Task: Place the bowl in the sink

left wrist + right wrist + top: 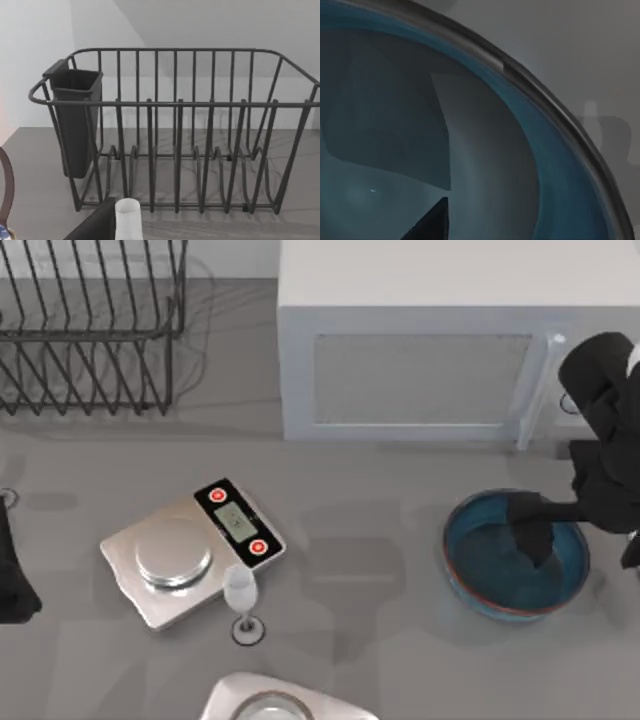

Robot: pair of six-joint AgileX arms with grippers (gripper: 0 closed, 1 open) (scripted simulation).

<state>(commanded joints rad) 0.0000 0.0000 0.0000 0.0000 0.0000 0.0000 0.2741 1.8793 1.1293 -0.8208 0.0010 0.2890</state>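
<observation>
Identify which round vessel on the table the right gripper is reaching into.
The bowl, at the table's right: wide, blue-teal, the right gripper over its inside. The small clear glass stands apart by the scale.

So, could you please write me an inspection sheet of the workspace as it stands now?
Surface: grey table, shadows across it.
Job's things: blue-teal bowl at the table's right, upright. Sink: a pale basin at the bottom edge may be it; cannot tell.
Clutter: kitchen scale at left centre; small stemmed glass upright beside it; wire dish rack at top left, with a dark cutlery holder.
Grippers: right tool over the bowl, reaching inside it; one dark finger in the right wrist view. Left arm parked at the left edge.
Cables: nothing seen.
Surroundings: white cabinet at the back.
</observation>
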